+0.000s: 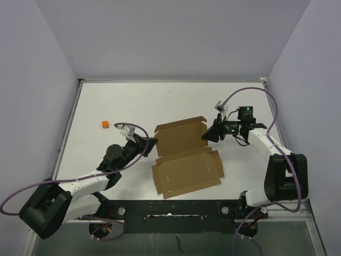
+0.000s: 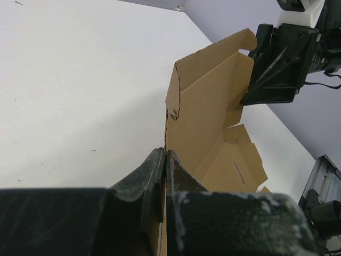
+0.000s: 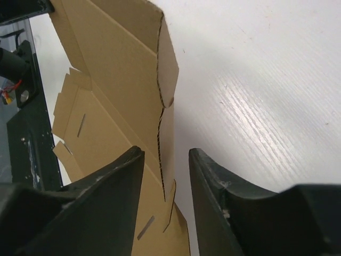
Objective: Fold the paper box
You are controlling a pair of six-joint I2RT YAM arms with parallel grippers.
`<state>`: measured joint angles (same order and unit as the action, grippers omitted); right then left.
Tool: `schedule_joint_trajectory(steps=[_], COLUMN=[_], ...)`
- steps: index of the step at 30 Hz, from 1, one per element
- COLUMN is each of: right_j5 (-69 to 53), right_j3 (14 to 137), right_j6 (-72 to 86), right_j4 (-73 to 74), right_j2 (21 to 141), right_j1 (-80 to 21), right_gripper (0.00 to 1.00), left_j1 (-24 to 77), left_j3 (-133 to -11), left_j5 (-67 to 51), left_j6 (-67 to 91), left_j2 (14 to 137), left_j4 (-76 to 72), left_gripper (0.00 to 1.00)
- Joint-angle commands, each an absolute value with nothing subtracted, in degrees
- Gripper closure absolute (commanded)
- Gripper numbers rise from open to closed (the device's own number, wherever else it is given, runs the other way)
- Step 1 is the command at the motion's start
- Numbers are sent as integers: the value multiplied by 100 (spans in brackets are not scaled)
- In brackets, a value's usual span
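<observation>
The paper box (image 1: 186, 157) is a brown die-cut sheet lying in the middle of the table, with its far panel and side flaps raised. My left gripper (image 1: 151, 145) is shut on the sheet's left edge. In the left wrist view the cardboard (image 2: 213, 106) runs up from between the closed fingers of that gripper (image 2: 166, 154). My right gripper (image 1: 209, 136) is at the box's right side. In the right wrist view it (image 3: 166, 152) stands open astride an upright flap edge (image 3: 165, 122), with a gap showing on both sides of the card.
A small orange block (image 1: 105, 125) lies on the white table (image 1: 133, 101) to the left of the box. Grey walls close in the back and both sides. A dark rail (image 1: 176, 208) runs along the near edge.
</observation>
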<state>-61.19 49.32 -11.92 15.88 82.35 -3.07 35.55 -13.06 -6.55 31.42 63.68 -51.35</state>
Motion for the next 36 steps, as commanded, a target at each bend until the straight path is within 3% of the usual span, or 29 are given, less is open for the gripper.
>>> schedule_joint_trajectory(steps=[1,7,10,15,17,20,24,29,32,36], right_j5=[-6149,-6272,-6517,-7009,-7031,-6971,-6935,-6952,-6967,-7003], right_j3=[5183,5227,5238,5241,5295,5422,5471,5513,5511,5519], right_j6=[-1305,-1480,-1540,-1602,-1799,-2040,-2142,-2210,-2230,-2254], right_j4=[1463,1617,1691,1788,1983,2329,2453,2539,2549,2572], right_j2=[8181,8051,7934,7684,7633,7636,7691,7762,7782,7817], right_j1=[-333,-314,-182,227,285,295,287,291,297,272], right_gripper=[66,100,100,100,100,100,100,100,100,100], left_j1=[3585,3577,3553,3053,2585,1724,827,847,1268,2415], left_j3=[-1626,-1560,-1496,-1504,-1670,-2264,-3225,-4234,-4834,-5842], left_j5=[-823,-835,-891,-1344,-1891,-2870,-4432,-4948,-4691,-3305], left_j6=[3271,3318,3424,3769,3977,4173,4205,3541,2885,1743], left_j2=[6401,6353,6245,5587,5164,4804,4919,5224,5477,6128], left_j4=[-5716,-5706,-5572,-4448,-3707,-2264,-1281,-427,355,1665], left_gripper=[100,100,96,42,25,8,5,6,7,7])
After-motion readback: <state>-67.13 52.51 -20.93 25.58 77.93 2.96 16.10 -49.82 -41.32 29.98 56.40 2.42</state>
